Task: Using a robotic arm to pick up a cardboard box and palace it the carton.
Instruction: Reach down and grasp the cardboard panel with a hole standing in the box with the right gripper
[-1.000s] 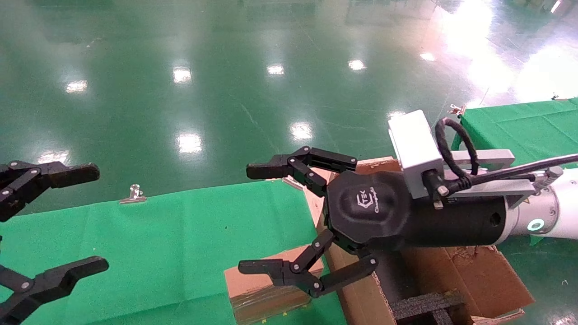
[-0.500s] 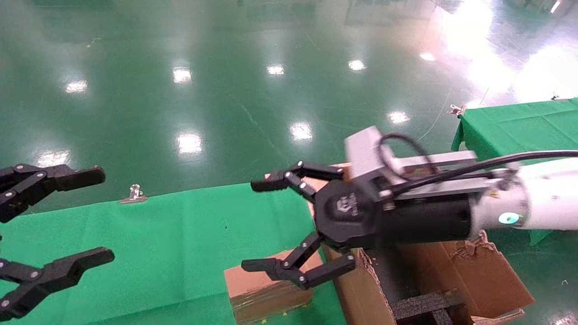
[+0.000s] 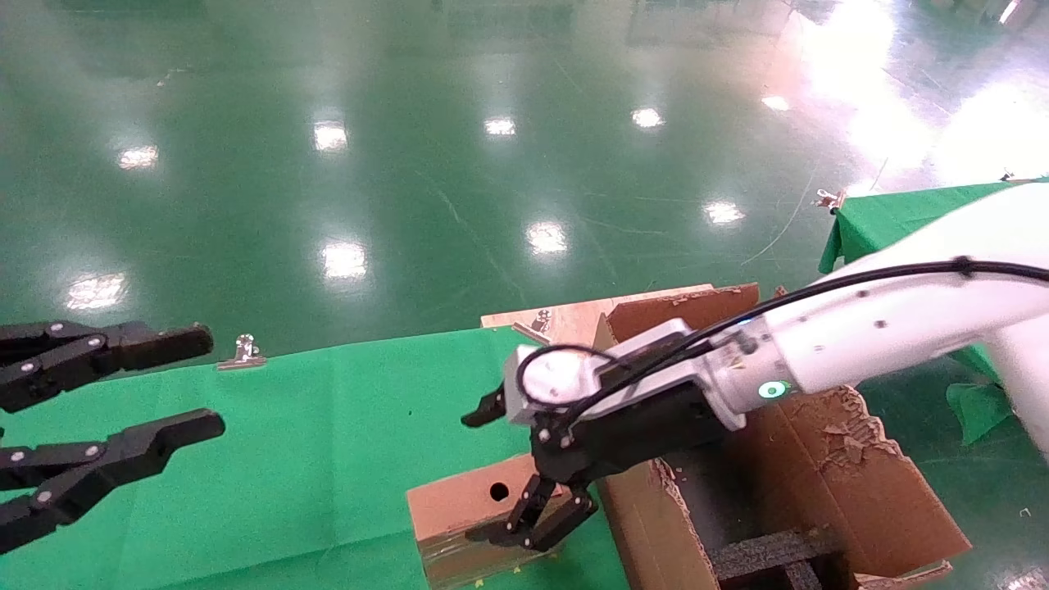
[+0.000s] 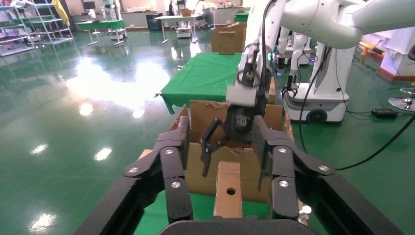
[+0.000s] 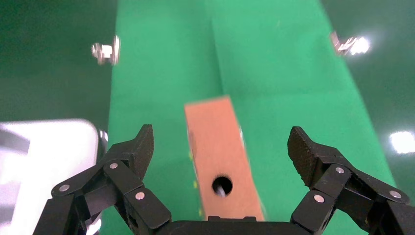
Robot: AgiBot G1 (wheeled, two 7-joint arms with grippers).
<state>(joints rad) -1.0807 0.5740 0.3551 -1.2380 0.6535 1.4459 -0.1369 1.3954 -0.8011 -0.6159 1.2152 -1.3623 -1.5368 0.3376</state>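
The small brown cardboard box (image 3: pixel 459 501) with a round hole in its top lies on the green-clothed table (image 3: pixel 287 442), right beside the carton (image 3: pixel 819 479). The white robotic arm (image 3: pixel 860 336) reaches down from the right. Its right gripper (image 3: pixel 485 475) is open, one finger on each side of the box, just above it and not touching it. In the right wrist view the box (image 5: pixel 220 152) lies between the spread fingers of the right gripper (image 5: pixel 221 132). My left gripper (image 3: pixel 201 383) hovers open and empty at the left. Its own view (image 4: pixel 222 128) shows the box (image 4: pixel 227 188).
The carton has ragged flaps and black foam (image 3: pixel 770 551) inside. It stands off the table's right end on a wooden board (image 3: pixel 557 315). A metal clip (image 3: pixel 242 352) holds the cloth at the far edge. A second green table (image 3: pixel 901 215) stands at the back right.
The right arm has swung down and leftwards. Its gripper went from level above the carton's edge to pointing down astride the box. The left gripper's fingers have drawn somewhat closer together.
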